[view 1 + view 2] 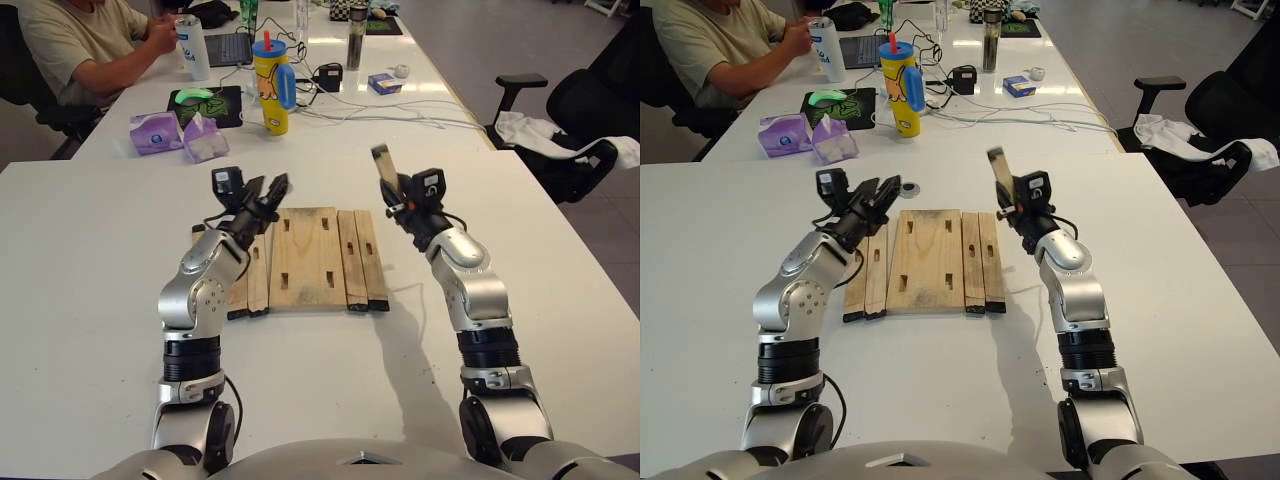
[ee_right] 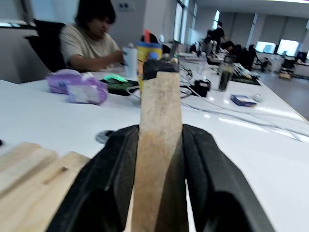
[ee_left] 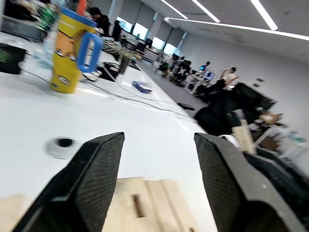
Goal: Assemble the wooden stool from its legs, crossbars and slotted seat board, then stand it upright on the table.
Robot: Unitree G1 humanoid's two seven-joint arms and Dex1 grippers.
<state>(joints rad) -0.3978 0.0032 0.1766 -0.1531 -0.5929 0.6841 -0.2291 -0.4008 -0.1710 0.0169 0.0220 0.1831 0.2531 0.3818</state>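
The right claw [image 1: 395,197] is clamped round a wooden piece [image 1: 382,165], leg or crossbar I can't tell, held upright above the desk [image 1: 90,260] towards its far edge. The left claw [image 1: 272,188] hangs with its jaws apart over the far left of the parts. The slotted seat board [image 1: 303,258] lies flat mid-desk, with slats [image 1: 360,262] either side. Assembly looks barely begun. I'd say the piece needs lining up with a slot once the free claw has taken hold of it.

Glossy silver arm shells [image 1: 200,290]; black ribbed joints [image 1: 486,350]; black cables [image 1: 208,222]; wide black textured fingers [image 3: 91,183].
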